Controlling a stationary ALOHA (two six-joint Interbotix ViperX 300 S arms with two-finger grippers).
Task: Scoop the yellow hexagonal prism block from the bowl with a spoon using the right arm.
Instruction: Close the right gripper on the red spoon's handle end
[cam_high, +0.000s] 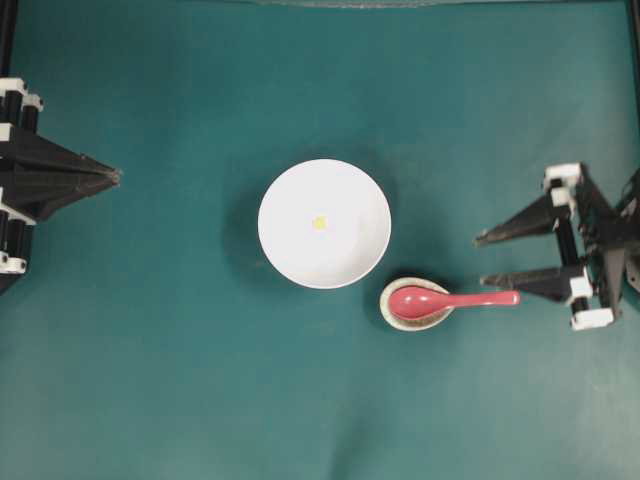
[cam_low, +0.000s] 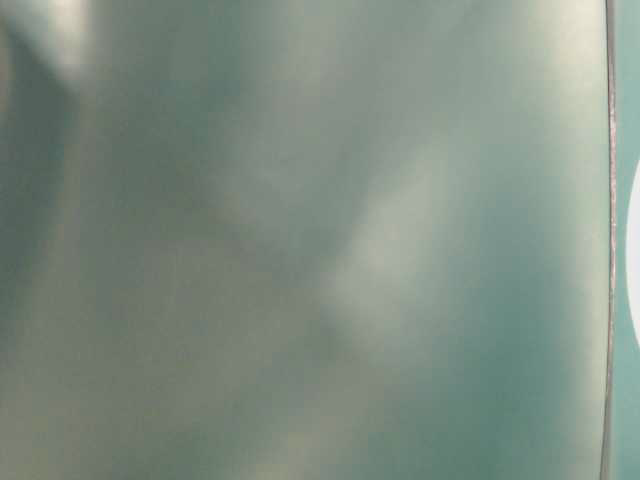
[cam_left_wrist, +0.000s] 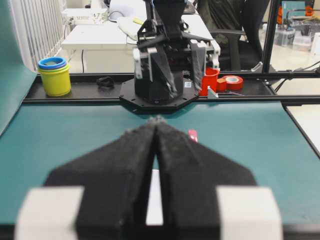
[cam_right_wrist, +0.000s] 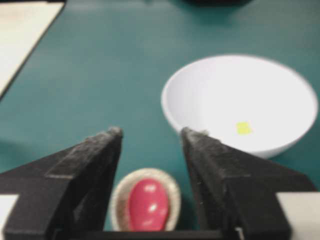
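Two grippers are sitting at the table's edges: the left gripper, at nine o'clock, is pressed together. The bowl is sitting mid-table, holding the block (at its centre). At five o'clock of it, the spoon is resting in a dish. The right gripper, at three o'clock, is spread wide, gripping nothing.

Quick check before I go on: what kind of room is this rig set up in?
Probably a robotics lab or workshop. The left wrist view shows a white desk and an office chair behind the teal-covered table, with red tape rolls and stacked cups on the frame.
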